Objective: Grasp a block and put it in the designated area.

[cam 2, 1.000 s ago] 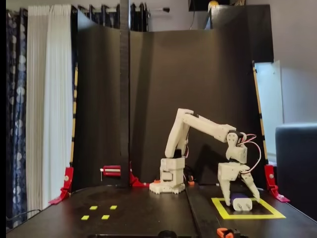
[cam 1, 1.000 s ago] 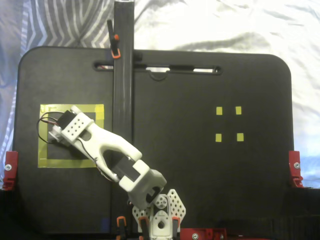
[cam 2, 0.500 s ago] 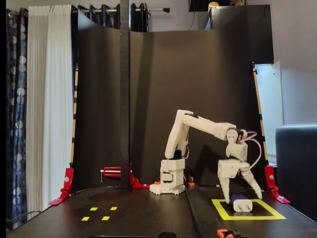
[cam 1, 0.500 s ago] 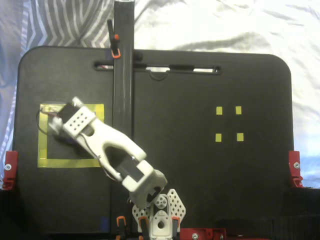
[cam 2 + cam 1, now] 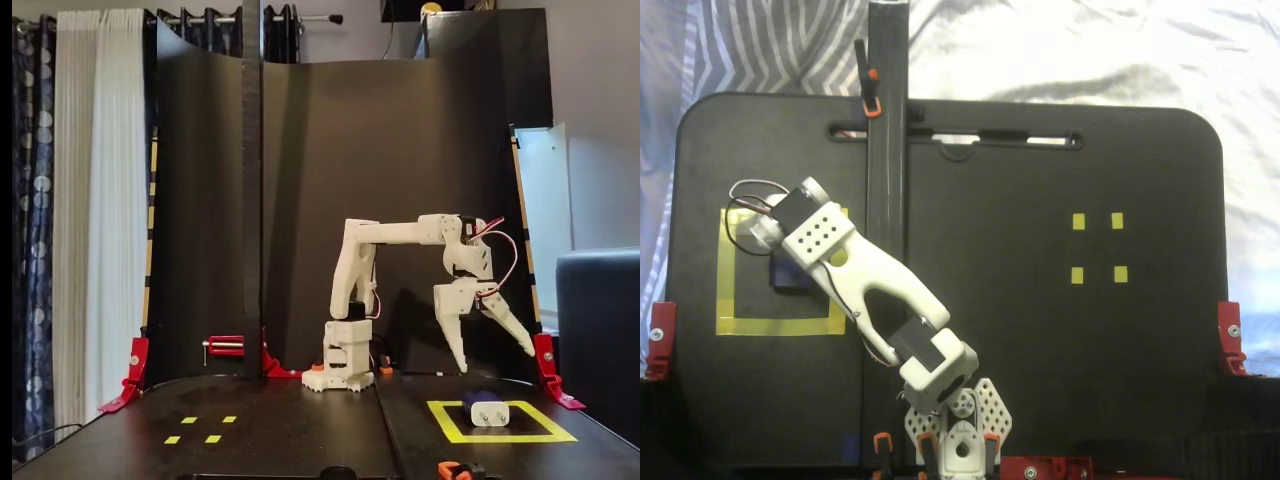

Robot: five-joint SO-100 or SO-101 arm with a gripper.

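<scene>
The dark blue block [image 5: 487, 410] lies on the board inside the designated area [image 5: 500, 438], a large square of yellow tape, with its pale end toward the camera. My gripper [image 5: 495, 360] hangs open well above the block, fingers spread and holding nothing. From above, the block [image 5: 790, 273] shows inside the yellow tape square [image 5: 770, 326], partly under my white wrist [image 5: 815, 238]. In that top view the wrist hides the fingertips.
Four tiny yellow squares [image 5: 1078, 222] mark the right half of the black board, seen at the left in the low fixed view [image 5: 190, 420]. A long black bar lies flat just right of the tape square. Red clamps [image 5: 1230, 335] grip the board's edges.
The gripper let go of the block and rose well clear of it, fingers spreading wider. The block stayed lying inside the yellow square.
</scene>
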